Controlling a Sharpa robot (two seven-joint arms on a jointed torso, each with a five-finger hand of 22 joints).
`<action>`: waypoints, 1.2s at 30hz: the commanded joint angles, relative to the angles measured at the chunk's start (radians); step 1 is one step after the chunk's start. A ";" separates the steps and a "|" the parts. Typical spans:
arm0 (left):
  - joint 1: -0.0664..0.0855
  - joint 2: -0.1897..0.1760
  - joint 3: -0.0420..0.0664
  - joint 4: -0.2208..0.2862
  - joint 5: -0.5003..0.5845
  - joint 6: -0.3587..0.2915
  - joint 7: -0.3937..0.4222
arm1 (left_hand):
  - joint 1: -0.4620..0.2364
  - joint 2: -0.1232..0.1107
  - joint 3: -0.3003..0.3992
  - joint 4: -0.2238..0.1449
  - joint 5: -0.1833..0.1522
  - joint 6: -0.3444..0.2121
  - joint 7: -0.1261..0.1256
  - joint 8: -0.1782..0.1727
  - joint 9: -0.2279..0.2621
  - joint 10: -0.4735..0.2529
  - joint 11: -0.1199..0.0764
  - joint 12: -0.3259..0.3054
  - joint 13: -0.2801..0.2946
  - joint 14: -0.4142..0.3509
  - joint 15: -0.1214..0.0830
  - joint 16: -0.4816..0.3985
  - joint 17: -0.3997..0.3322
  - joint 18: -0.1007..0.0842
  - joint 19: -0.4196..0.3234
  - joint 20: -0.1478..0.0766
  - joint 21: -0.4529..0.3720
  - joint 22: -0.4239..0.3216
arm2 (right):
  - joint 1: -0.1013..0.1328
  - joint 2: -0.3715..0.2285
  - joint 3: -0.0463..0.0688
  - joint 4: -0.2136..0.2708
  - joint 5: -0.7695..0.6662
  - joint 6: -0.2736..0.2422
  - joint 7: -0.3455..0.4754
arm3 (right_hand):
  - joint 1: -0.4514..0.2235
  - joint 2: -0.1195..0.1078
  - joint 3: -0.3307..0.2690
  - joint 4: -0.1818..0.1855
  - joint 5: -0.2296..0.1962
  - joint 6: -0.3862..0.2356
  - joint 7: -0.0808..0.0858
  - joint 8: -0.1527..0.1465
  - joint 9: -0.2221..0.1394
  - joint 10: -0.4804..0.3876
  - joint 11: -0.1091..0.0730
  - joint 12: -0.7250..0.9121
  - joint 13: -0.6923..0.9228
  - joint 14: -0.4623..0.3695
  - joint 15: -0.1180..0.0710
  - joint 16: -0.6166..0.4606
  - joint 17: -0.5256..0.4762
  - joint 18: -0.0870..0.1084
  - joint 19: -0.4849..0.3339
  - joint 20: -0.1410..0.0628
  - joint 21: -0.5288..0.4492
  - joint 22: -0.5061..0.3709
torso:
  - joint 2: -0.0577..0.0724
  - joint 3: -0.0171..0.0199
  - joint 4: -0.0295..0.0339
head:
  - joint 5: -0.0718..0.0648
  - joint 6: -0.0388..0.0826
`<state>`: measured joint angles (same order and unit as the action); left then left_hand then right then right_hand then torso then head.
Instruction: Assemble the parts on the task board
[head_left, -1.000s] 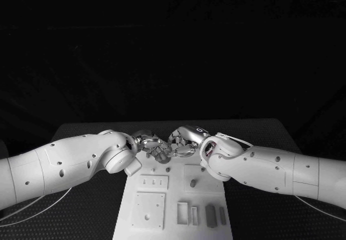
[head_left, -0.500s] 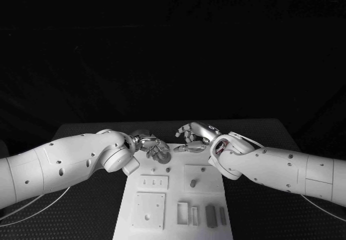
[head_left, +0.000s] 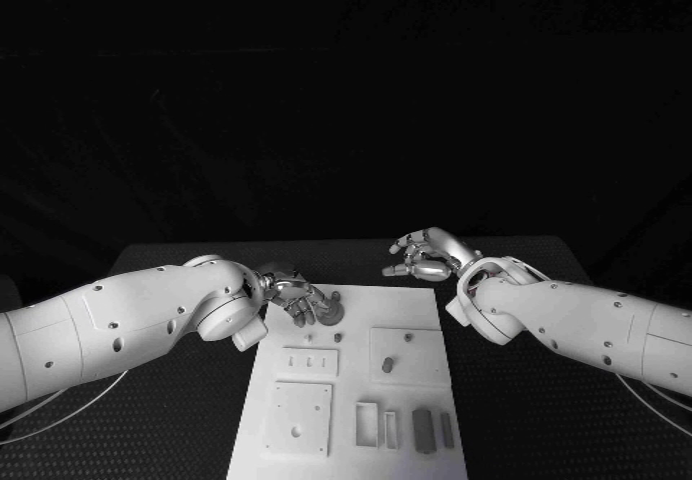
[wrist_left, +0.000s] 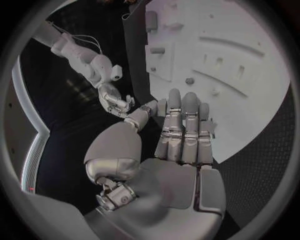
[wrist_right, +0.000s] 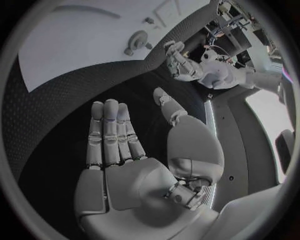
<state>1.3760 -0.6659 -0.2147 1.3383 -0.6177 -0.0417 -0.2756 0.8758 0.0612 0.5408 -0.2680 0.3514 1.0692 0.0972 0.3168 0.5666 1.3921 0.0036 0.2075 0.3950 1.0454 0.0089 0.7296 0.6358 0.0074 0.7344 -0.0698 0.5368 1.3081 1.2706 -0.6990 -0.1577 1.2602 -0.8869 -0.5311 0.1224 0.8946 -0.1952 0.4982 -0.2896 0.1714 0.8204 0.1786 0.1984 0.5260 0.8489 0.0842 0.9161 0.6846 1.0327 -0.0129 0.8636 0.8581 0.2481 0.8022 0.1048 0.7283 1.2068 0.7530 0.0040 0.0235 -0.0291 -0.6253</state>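
The black table (head_left: 173, 262) carries the white task board (head_left: 389, 300), which runs from the near edge toward the middle, so both our arms can reach it from either side. Its near end holds recessed plates and slots: a square plate (head_left: 300, 418) at near left, a small slotted plate (head_left: 307, 361) beyond it, a plate with a peg (head_left: 402, 356) to the right, and upright rectangular parts (head_left: 420, 428) in the near-right row. These look already seated or waiting in their pockets.

Our right hand (head_left: 421, 256) hangs off the board's far right corner, over the bare table. Its fingers (wrist_right: 110, 131) lie straight and side by side, the thumb apart, holding nothing. We judge it is parked clear of the work.

Our left hand (head_left: 294, 293) sits at the board's far left edge, fingers (wrist_left: 182, 131) extended together over the white surface and gripping nothing, just beside a small round part (head_left: 330, 305) standing on the far left of the board. A small peg by the slotted plate seems the likely next thing to handle.
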 joint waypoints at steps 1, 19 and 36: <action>0.000 -0.009 -0.010 0.018 -0.119 0.041 -0.041 | -0.009 0.007 -0.006 -0.001 -0.005 0.032 -0.022 0.006 0.007 0.015 -0.003 0.018 0.011 0.011 -0.003 0.017 0.006 -0.007 0.011 -0.012 0.015 0.023 | 0.004 0.003 0.012 -0.034 0.206 0.078 0.062 | 0.007 0.011 -0.010 -0.004 0.006 0.002 0.020 0.010 -0.003 0.005 0.009 -0.087 -0.106 -0.016 0.027 -0.098 -0.077 -0.022 -0.040 0.021 -0.063 -0.028 | 0.000 0.0004 0.0014 | 0.001 -0.006; 0.000 -0.038 -0.025 0.082 -0.202 0.083 -0.103 | 0.000 -0.002 -0.015 -0.026 0.045 0.067 -0.084 0.020 0.102 0.026 -0.101 0.599 0.482 0.190 -0.206 0.476 0.182 0.049 0.282 -0.176 0.412 0.022 | 0.039 0.032 0.048 -0.180 0.337 0.129 0.074 | 0.039 0.056 -0.055 -0.002 0.029 0.001 0.025 0.028 -0.034 0.095 0.033 -0.366 -0.432 -0.018 0.084 -0.333 -0.252 -0.024 -0.114 0.068 -0.201 -0.078 | 0.000 -0.0009 0.0014 | 0.008 -0.046; -0.010 -0.039 -0.025 0.110 -0.324 0.038 -0.178 | -0.055 0.018 0.012 0.000 0.016 0.091 -0.088 0.008 0.123 0.025 -0.108 0.675 0.525 0.242 -0.217 0.539 0.161 0.066 0.322 -0.206 0.519 0.023 | 0.040 0.050 0.048 -0.199 0.339 0.169 0.064 | 0.042 0.061 -0.066 -0.001 0.050 -0.003 0.024 0.028 -0.046 0.090 0.041 -0.388 -0.469 -0.047 0.101 -0.365 -0.265 -0.030 -0.147 0.078 -0.224 -0.075 | -0.001 -0.0004 0.0030 | 0.007 -0.073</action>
<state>1.3675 -0.7054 -0.2403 1.4431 -0.8813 0.0096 -0.4340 0.8203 0.0655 0.5504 -0.2708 0.3738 1.0830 0.0729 0.3276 0.6699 1.4343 -0.0931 0.8791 0.9183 1.2261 -0.1537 1.2662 0.7975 0.0617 1.0511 -0.1749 1.0531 1.3076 1.3099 -0.6521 -0.1100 1.0634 -0.5529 -0.3948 0.1796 0.9372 -0.1443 0.4361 -0.2910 0.2183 0.8243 0.2053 0.2227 0.4812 0.9421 0.1195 0.5303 0.2181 0.9905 0.0866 0.5017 0.5948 0.2326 0.6611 0.1829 0.5068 1.1312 0.7520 0.0041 0.0257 -0.0218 -0.6960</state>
